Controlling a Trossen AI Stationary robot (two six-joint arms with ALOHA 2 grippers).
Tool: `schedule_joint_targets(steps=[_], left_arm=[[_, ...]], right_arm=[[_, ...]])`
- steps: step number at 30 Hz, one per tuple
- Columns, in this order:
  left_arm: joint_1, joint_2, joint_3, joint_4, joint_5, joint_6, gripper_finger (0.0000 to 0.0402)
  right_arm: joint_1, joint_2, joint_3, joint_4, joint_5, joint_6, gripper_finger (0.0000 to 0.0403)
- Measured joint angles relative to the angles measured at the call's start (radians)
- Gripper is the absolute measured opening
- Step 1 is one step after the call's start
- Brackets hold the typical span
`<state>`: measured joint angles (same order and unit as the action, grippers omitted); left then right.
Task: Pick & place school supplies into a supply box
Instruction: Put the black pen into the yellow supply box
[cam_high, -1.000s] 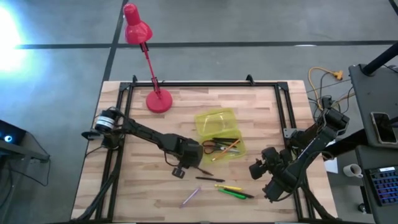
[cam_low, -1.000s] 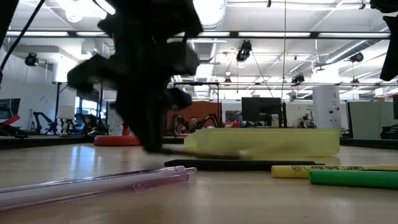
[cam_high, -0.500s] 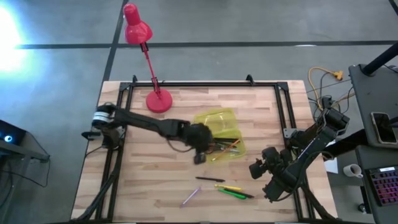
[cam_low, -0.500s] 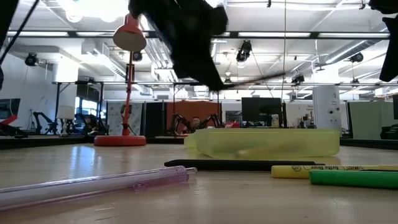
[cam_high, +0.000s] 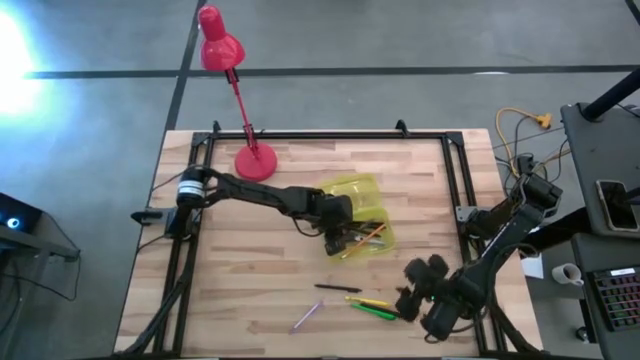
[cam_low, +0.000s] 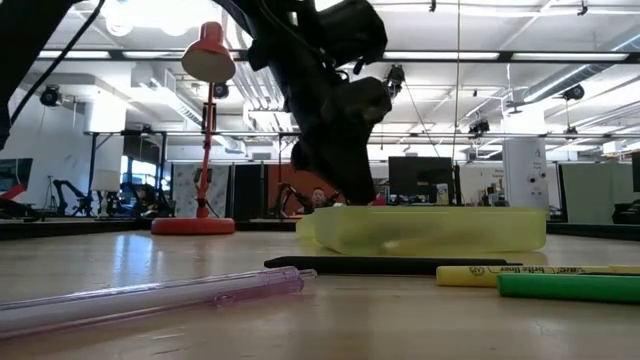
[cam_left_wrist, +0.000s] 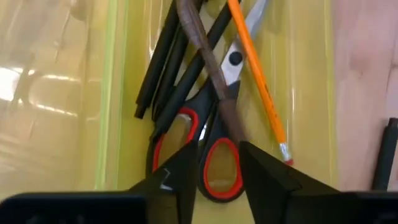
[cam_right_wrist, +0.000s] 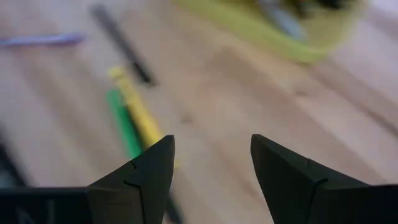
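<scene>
The yellow-green supply box (cam_high: 352, 193) stands mid-table, with red-handled scissors (cam_left_wrist: 219, 148), black pens (cam_left_wrist: 166, 70), an orange pencil (cam_left_wrist: 258, 81) and a brown pencil (cam_left_wrist: 204, 55) in it. My left gripper (cam_high: 338, 234) hangs open over the box's near half. The brown pencil's end lies on the scissors between my fingers (cam_left_wrist: 217, 168). My right gripper (cam_high: 408, 295) is open and empty (cam_right_wrist: 211, 168), just right of the green marker (cam_high: 374, 311) and yellow marker (cam_high: 368, 300). A black pen (cam_high: 330, 288) and a purple pen (cam_high: 306, 317) lie flat on the table.
A red desk lamp stands on its base (cam_high: 255, 162) at the far left of the table. Black frame rails (cam_high: 460, 190) run along the table's edges. In the low view the pens lie in front of the box (cam_low: 430, 230).
My left gripper has risen from the table near the black pen with the brown pencil. It has gone toward the far right and come down over the box, where the pencil now lies. My right gripper has moved toward the near edge, closer to the markers.
</scene>
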<state>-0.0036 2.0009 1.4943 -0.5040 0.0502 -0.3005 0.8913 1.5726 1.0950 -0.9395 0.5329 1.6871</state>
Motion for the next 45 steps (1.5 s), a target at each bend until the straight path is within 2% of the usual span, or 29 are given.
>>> schedule_joint_targets(steps=[3,6,12,14,17,23,27,30,37,45], left_arm=[[-0.009,-0.032,-0.005,-0.016,-0.004,-0.018,0.0118],[-0.033,-0.093,-0.005,-0.018,-0.006,-0.027,0.0122],[-0.114,-0.201,-0.034,-0.035,-0.031,-0.018,0.0123],[-0.140,-0.235,-0.054,-0.039,-0.057,-0.003,0.0122],[-0.171,-0.275,-0.102,-0.038,-0.087,0.000,0.0122],[-0.211,-0.350,-0.261,0.030,-0.147,-0.055,0.0122],[-0.214,-0.404,-0.379,0.142,-0.158,-0.084,0.0122],[-0.214,-0.451,-0.451,0.214,-0.158,-0.086,0.0122],[-0.213,-0.531,-0.554,0.232,-0.159,-0.087,0.0122],[-0.205,-0.536,-0.570,0.234,-0.159,-0.087,0.0122]], right_arm=[[0.001,0.000,-0.003,0.108,-0.046,-0.147,0.0203],[0.006,0.000,-0.007,0.144,-0.090,-0.275,0.0203],[0.004,0.000,-0.015,0.229,-0.123,-0.436,0.0203],[-0.004,0.012,-0.016,0.264,-0.123,-0.430,0.0203],[-0.010,0.045,-0.017,0.305,-0.133,-0.340,0.0203],[-0.012,0.174,0.039,0.326,-0.312,-0.198,0.0203],[-0.006,0.262,0.133,0.270,-0.333,-0.231,0.0203],[-0.005,0.324,0.210,0.146,-0.332,-0.251,0.0203],[0.002,0.412,0.324,-0.113,-0.331,-0.292,0.0203],[0.002,0.440,0.294,-0.068,-0.349,-0.469,0.0203]])
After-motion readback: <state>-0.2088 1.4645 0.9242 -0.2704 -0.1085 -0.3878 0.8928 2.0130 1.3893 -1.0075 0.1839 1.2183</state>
